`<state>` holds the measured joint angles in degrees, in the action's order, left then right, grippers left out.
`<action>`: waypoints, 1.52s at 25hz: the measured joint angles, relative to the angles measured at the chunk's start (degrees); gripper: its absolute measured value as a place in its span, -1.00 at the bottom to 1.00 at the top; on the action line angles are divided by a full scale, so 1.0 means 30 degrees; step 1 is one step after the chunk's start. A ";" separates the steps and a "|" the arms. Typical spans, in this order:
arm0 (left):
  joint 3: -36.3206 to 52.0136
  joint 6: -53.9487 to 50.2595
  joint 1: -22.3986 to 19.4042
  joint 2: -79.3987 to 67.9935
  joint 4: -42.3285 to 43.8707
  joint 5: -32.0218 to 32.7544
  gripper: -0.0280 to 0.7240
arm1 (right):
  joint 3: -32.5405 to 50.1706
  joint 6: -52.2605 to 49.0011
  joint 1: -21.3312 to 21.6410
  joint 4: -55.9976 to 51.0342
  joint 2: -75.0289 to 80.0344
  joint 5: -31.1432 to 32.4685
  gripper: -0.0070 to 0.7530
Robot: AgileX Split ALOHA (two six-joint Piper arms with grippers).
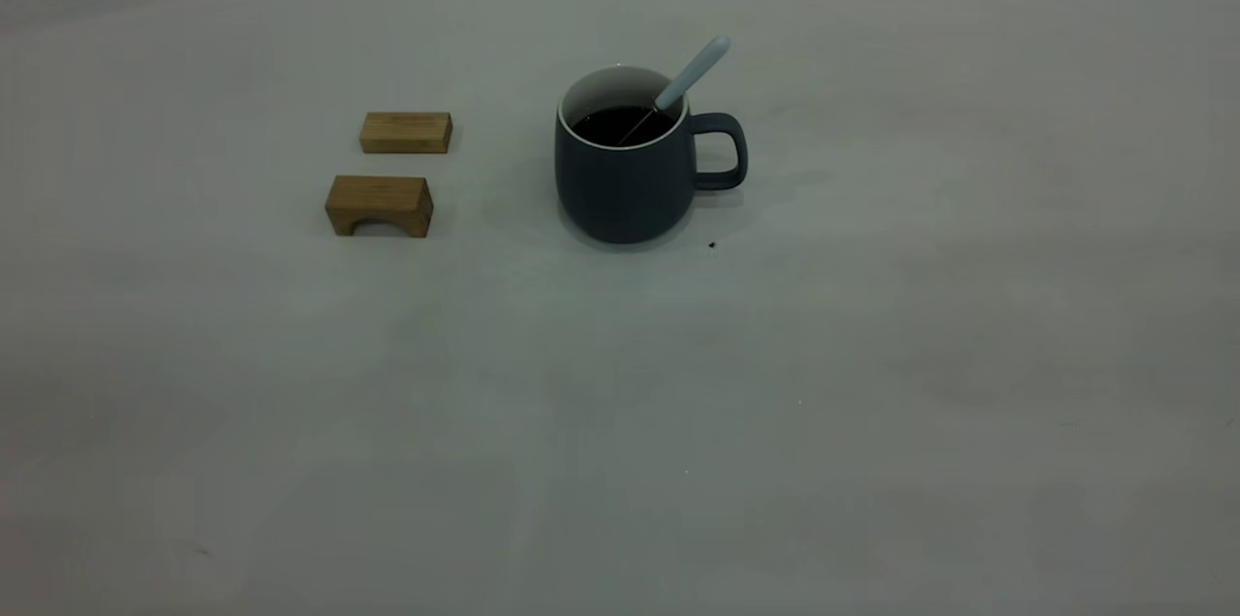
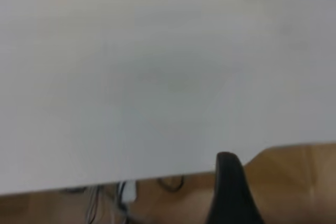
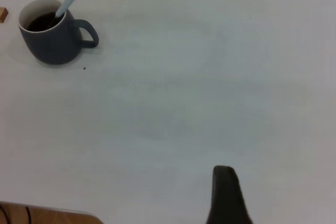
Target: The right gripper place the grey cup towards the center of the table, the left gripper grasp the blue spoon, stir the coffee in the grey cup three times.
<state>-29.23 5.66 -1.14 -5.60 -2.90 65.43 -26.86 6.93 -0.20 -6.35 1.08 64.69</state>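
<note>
A rounded dark slate-grey mug, the grey cup, stands upright on a broad plain off-white table, a little up and slightly right of the table's middle in the exterior view. The cup has a white inside, a thin white rim and a loop handle that points to the right in that view. Dark, almost black coffee fills the cup partway, its surface flat and glossy

A slim blue spoon with a pale blue-white rounded handle leans in the cup. Its grey metal neck dips into the coffee, and its handle rests against the rim on the handle side, slanting up and out above the cup. Nothing holds the spoon

To the left of the cup, well apart from it, sit two small wooden blocks. The farther one is a plain rectangular wooden block. The nearer one is an arch-shaped wooden block with a curved cut-out underneath. A tiny dark speck lies on the table just beside the cup's base, below its handle

Neither arm appears in the exterior view. Each wrist view shows only one dark finger: the left gripper over the table's edge, well away from the cup, and the right gripper above bare table, also well away from the cup. I cannot tell how wide either gripper stands
</note>
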 joint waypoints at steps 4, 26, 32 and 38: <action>0.0074 -0.0087 0.0000 0.1153 -0.0453 -0.0500 0.57 | 0.0000 0.0000 0.0000 0.0000 0.0000 0.0000 0.48; 0.0432 -0.0087 0.0000 0.2218 -0.0613 -0.0224 0.57 | 0.0000 0.0000 0.0000 0.0000 0.0000 0.0000 0.48; 0.0432 -0.0087 0.0000 0.2218 -0.0613 -0.0224 0.57 | 0.0000 0.0000 0.0000 0.0000 0.0000 0.0000 0.48; 0.0432 -0.0069 0.0000 0.2218 -0.0613 -0.0224 0.57 | 0.0000 0.0000 0.0000 0.0000 0.0000 0.0000 0.48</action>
<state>-27.93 5.46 -1.14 1.06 -4.74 64.76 -26.86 6.93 -0.20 -6.35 1.08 64.69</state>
